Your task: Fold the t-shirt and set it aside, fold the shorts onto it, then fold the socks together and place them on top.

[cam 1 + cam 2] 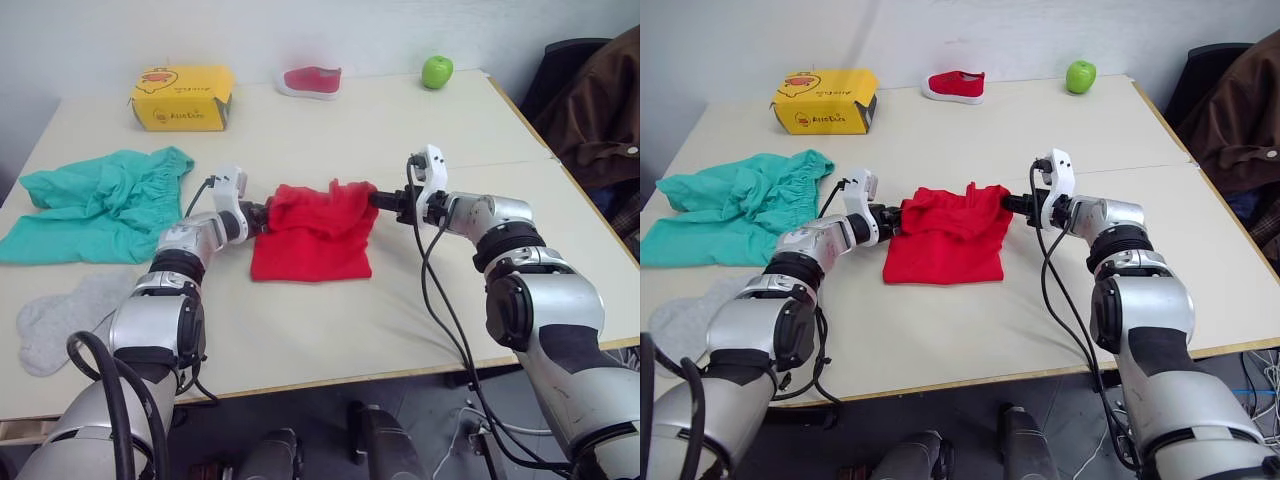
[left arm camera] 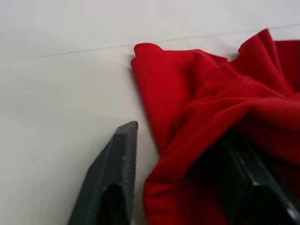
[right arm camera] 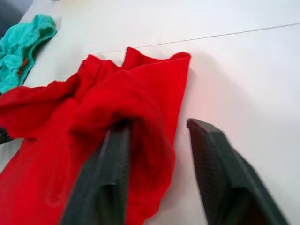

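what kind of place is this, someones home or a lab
Probably a lab or test room, not a home. A plain white table against a bare wall holds laid-out props: a yellow box, a small red shoe and a green apple. Loose cables trail off the right arm.

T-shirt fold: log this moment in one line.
t-shirt partly folded | left gripper open astride edge | right gripper open astride edge | shorts, socks untouched

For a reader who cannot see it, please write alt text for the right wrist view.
A folded plain bright red cotton t-shirt lies bunched on a white table, with the right gripper open around its near edge: one black finger is tucked under a fold, the other is above bare table. A corner of teal-green fabric shorts lies beyond.
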Controlling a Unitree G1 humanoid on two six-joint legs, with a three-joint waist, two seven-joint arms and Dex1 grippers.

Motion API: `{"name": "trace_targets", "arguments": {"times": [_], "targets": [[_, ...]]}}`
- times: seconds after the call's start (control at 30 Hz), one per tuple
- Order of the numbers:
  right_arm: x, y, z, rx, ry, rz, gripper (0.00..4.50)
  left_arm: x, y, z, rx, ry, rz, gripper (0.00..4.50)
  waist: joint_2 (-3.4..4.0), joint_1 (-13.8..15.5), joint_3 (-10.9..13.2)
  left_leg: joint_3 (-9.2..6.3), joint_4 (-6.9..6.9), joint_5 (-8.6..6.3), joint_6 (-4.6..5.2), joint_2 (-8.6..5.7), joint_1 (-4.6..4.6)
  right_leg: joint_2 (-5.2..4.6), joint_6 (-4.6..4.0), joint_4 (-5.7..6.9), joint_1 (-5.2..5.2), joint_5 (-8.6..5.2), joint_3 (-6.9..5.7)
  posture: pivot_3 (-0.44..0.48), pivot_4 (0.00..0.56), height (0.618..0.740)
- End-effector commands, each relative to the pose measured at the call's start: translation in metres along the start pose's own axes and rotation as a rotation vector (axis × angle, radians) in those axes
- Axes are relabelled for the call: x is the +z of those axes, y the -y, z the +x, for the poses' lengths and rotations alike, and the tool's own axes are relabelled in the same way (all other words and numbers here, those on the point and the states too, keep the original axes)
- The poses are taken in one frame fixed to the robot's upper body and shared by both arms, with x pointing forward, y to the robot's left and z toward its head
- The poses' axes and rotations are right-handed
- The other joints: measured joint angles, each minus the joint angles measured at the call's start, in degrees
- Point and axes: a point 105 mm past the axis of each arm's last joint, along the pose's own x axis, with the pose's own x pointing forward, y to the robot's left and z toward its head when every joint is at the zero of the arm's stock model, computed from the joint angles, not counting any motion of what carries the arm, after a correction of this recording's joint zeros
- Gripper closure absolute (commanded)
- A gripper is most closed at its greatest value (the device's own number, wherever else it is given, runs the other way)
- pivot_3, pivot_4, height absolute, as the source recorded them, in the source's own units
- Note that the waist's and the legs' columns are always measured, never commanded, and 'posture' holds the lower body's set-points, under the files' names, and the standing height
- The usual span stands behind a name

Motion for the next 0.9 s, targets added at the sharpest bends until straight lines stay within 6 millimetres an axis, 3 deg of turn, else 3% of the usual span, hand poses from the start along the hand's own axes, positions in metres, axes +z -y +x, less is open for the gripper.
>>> {"name": "trace_targets", "arguments": {"times": [0.03, 0.13, 0.23, 0.33, 0.4, 0.53, 0.67, 0.73, 0.9], "targets": [[0.013, 0.0, -0.003, -0.027, -0.008, -0.155, 1.05, 0.013, -0.004, -0.007, -0.004, 0.015, 0.018, 1.07, 0.0, -0.04, 0.0, 0.0, 0.0, 0.0, 0.0, 0.0, 0.0, 0.0, 0.0, 0.0, 0.0, 0.0, 0.0, 0.0, 0.15, 0.74], [0.01, 0.01, -0.012, -0.063, -0.114, -0.421, 0.02, 0.019, -0.019, -0.021, 0.043, -0.015, 0.126, 0.15, 0.0, -0.16, 0.0, 0.03, 0.01, 0.0, -0.01, 0.0, 0.0, 0.0, 0.0, 0.05, -0.05, 0.0, 0.03, 0.0, 0.15, 0.74], [0.011, 0.016, -0.027, -0.043, -0.172, -0.561, 0.0, 0.025, -0.039, -0.046, 0.075, -0.056, 0.291, 0.05, 0.01, -0.23, 0.0, 0.05, -0.02, -0.01, -0.02, 0.0, -0.01, 0.01, 0.0, 0.12, -0.12, 0.0, 0.05, 0.0, 0.15, 0.74], [0.013, 0.017, -0.039, -0.026, -0.174, -0.667, 0.0, 0.033, -0.046, -0.065, 0.073, -0.047, 0.388, 0.05, 0.01, -0.2, 0.0, 0.05, -0.05, -0.02, -0.03, 0.0, -0.02, 0.01, -0.02, 0.14, -0.16, -0.01, 0.03, 0.0, 0.15, 0.74], [0.014, 0.008, -0.048, 0.022, -0.144, -0.776, 0.0, 0.041, -0.034, -0.081, -0.019, -0.007, 0.525, 0.05, 0.02, -0.1, 0.0, 0.03, -0.02, -0.02, -0.03, 0.0, -0.05, 0.0, -0.02, 0.1, -0.16, -0.01, 0.01, 0.0, 0.15, 0.74], [0.002, -0.018, -0.065, 0.154, -0.095, -0.865, 0.0, 0.034, -0.001, -0.109, -0.196, 0.014, 0.74, 0.05, 0.03, 0.11, 0.01, 0.01, 0.04, -0.04, -0.06, 0.03, -0.13, 0.01, -0.03, 0.06, -0.19, -0.02, 0.0, 0.0, 0.15, 0.74], [-0.038, -0.047, -0.075, 0.29, -0.078, -1.12, 0.0, -0.013, 0.039, -0.136, -0.439, -0.074, 1.012, 0.05, 0.06, 0.33, 0.0, 0.0, 0.16, -0.08, -0.09, 0.05, -0.07, 0.03, -0.04, 0.05, -0.05, -0.02, 0.0, 0.0, 0.15, 0.74], [-0.054, -0.058, -0.076, 0.347, -0.067, -1.21, 0.0, -0.031, 0.045, -0.139, -0.496, -0.116, 1.078, 0.05, 0.06, 0.59, 0.0, 0.02, 0.17, -0.09, -0.08, 0.04, 0.02, 0.04, -0.04, 0.0, 0.09, -0.02, 0.0, 0.0, 0.15, 0.74], [-0.084, -0.071, -0.069, 0.409, -0.07, -1.374, 0.0, -0.036, 0.041, -0.122, -0.441, -0.095, 1.129, 0.05, 0.06, 1.92, 0.0, 0.05, 0.31, -0.06, -0.02, 0.04, 0.09, 0.05, -0.13, 0.05, 0.18, 0.04, 0.02, 0.0, 0.15, 0.74]]}}
